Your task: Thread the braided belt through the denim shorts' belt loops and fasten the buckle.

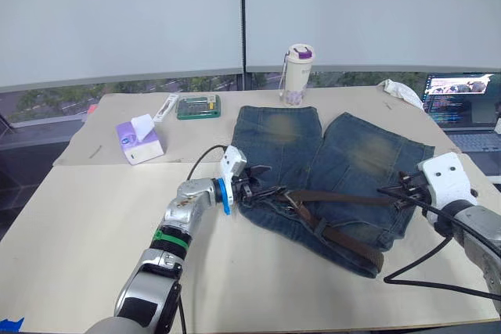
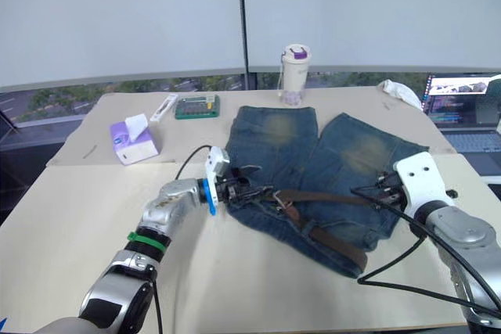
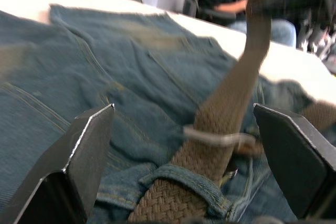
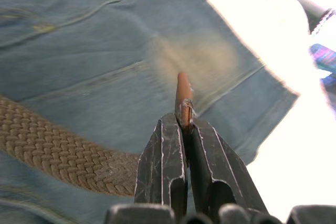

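At the waistband of the denim shorts (image 1: 329, 170), the left pincer (image 1: 252, 184) hovers with its two black fingers (image 3: 79, 166) spread wide on either side of the braided belt (image 3: 220, 124). Between them, in the left wrist view, the strap passes under one of the belt loops (image 3: 181, 178) and then rises slanting away over the denim. A silver buckle (image 3: 218, 139) lies across the strap just beyond that loop.

On the far side of the shorts from the left pincer, the right pincer (image 1: 405, 185) is pressed together on the belt's tapered tip (image 4: 182, 95), which sticks up past the fingertips in the right wrist view. The strap runs taut from the shorts' waistband across to this pincer, held above the cloth. A second stretch of the belt lies along the waistband toward the shorts' near corner.

The shorts lie flat on the tabletop (image 1: 94, 224), legs pointing away from the robot, each leg with a faded yellowish patch. Beyond the legs stands a pale bottle with a purple lid (image 1: 297, 73). Further from the shorts on the left pincer's side sit a green box (image 1: 198, 106) and a purple tissue pack (image 1: 139, 140). Beyond the right pincer, a white cloth (image 1: 401, 91) and a laptop (image 1: 462, 103) are at the tabletop's edge.
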{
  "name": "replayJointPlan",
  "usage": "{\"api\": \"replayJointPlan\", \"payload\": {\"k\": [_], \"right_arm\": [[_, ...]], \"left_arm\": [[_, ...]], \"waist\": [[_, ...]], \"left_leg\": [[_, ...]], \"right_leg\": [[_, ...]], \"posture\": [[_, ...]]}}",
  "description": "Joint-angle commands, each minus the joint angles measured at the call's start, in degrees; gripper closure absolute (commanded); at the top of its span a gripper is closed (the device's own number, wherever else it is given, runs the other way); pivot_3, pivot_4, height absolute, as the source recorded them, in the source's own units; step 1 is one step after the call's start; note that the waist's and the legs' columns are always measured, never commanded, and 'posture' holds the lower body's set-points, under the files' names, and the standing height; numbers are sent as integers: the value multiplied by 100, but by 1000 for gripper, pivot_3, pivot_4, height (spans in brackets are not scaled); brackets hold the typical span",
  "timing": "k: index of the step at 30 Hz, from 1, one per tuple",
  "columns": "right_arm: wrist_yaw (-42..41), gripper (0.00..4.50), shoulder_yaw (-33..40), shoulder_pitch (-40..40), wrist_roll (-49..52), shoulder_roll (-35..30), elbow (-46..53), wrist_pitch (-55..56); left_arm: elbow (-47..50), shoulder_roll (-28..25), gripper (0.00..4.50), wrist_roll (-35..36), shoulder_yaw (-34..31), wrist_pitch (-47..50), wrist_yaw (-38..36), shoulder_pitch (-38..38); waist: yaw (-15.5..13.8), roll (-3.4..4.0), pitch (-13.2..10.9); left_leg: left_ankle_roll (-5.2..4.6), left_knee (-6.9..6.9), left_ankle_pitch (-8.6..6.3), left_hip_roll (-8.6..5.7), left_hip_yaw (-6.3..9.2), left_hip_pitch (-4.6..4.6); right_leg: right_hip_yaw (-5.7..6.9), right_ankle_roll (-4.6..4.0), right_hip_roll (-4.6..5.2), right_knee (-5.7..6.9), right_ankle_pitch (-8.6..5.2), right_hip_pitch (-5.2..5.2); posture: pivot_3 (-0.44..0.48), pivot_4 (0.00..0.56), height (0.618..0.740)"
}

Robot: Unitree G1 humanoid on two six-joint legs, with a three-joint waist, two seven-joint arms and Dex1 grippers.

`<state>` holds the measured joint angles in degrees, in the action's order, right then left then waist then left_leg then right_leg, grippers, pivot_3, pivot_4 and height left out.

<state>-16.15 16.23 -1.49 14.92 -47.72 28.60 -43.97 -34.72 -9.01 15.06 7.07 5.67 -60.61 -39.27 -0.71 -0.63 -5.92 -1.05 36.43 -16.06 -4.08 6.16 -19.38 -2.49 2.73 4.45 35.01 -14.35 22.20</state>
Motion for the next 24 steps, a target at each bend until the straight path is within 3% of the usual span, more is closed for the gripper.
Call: {"api": "replayJointPlan", "payload": {"k": [1, 11, 20, 24], "right_arm": [[1, 4500, -30, -71, -537, -123, -87, 673], [-164, 4500, -78, -121, -661, 237, -130, 841], [-297, 4500, -64, -96, -682, 353, -155, 951], [-421, 4500, -52, -66, -499, 524, -15, 858]], "left_arm": [[37, -12, 31, -176, 132, -191, -120, -101], [1056, -785, 31, -140, 793, 1248, -1223, 634], [2190, -1067, 31, 157, 927, 2174, -1256, 1218], [2473, -874, 31, 489, 556, 1811, -1170, 1272]], "waist": [[-4, 0, 0], [-1, 7, 3], [7, 17, 9], [0, 19, 9]], "left_leg": [[0, 0, 0, -1, 0, -1], [-5, 3, -3, 1, 3, 1], [-11, 3, -7, 2, 3, 5], [-11, 3, -7, 3, 3, 4]], "right_leg": [[-1, 0, 1, 0, 0, 0], [-1, 0, 0, 4, 0, -2], [-5, 0, 1, 3, 0, -4], [-6, -1, 1, 3, 0, -3]], "posture": [[0, 150, 740], [0, 150, 740], [0, 150, 740], [0, 150, 740]]}}
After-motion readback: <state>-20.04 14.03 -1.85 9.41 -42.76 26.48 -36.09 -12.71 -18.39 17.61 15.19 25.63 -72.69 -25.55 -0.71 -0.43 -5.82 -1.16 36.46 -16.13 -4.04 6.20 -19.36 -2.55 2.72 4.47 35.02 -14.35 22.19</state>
